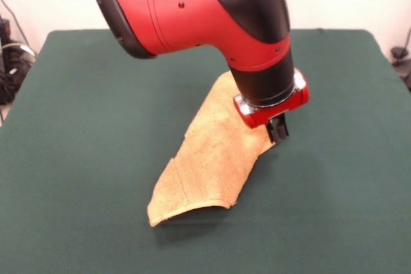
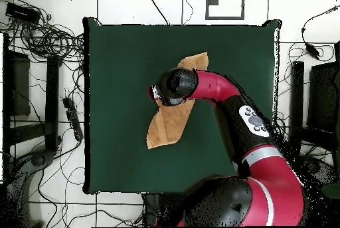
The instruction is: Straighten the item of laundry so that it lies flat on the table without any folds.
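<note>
The orange-tan towel [image 1: 205, 165] lies as a long, doubled-over strip across the middle of the green table [image 1: 90, 126]. Its near end arches up off the felt and shows woven border bands. My gripper [image 1: 279, 131] is at the towel's right edge in the front view. Its black fingers are close together on that edge, which rises up to them. In the overhead view the towel [image 2: 169, 127] runs diagonally. The gripper [image 2: 155, 94] is at the towel's left edge, and the arm's wrist covers the towel's middle. No label shows.
The red and black arm [image 2: 226, 99] reaches over the table [image 2: 119, 59] from the base side and hides part of the towel. Cables and equipment [image 2: 40, 39] lie on the floor beyond the table's edges.
</note>
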`<act>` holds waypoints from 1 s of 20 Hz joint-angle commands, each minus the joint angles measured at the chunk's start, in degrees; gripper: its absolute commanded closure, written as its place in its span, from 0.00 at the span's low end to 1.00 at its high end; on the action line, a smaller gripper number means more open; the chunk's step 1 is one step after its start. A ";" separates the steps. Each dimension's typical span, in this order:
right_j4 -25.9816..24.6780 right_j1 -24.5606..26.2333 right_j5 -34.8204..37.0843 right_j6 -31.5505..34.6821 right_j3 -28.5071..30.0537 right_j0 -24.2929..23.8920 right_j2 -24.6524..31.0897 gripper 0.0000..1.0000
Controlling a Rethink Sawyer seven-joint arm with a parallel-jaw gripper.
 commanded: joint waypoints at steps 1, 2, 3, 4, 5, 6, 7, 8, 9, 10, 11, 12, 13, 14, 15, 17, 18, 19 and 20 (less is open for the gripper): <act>-1.16 3.35 7.09 -1.50 0.56 3.41 1.10 1.00; -1.16 3.30 7.74 -1.37 0.61 3.52 0.86 1.00; -1.10 3.27 8.02 -1.27 0.47 3.66 0.82 1.00; -1.24 3.39 8.10 -1.16 0.46 3.77 0.59 1.00; -1.22 3.31 7.88 -1.07 0.55 3.79 0.66 1.00; -1.34 3.45 7.65 -1.09 0.64 3.76 0.60 1.00; -1.27 3.44 8.11 -1.03 0.25 4.00 0.59 1.00; -1.44 3.58 8.31 -0.94 0.09 4.13 0.33 1.00; -1.43 3.59 9.15 -0.79 -0.59 4.48 0.14 1.00; -1.62 3.51 9.49 -0.49 -0.70 4.67 -0.27 1.00; -1.62 3.46 9.98 -0.31 -1.16 4.89 -0.41 1.00; -1.77 3.24 9.96 -0.08 -1.00 4.93 -0.65 1.00; -1.78 3.14 10.10 0.11 -1.30 5.11 -0.72 1.00; -1.86 2.97 10.07 0.32 -1.39 5.22 -0.88 1.00; -1.93 2.79 10.03 0.53 -1.48 5.33 -1.05 1.00; -2.38 2.50 9.09 1.15 -1.42 5.53 -1.64 1.00; -2.60 2.35 8.61 1.46 -1.39 5.63 -1.94 1.00; -2.76 1.98 7.88 1.89 -1.30 5.77 -2.17 1.00; -2.97 1.54 7.05 2.28 -1.07 5.82 -2.46 1.00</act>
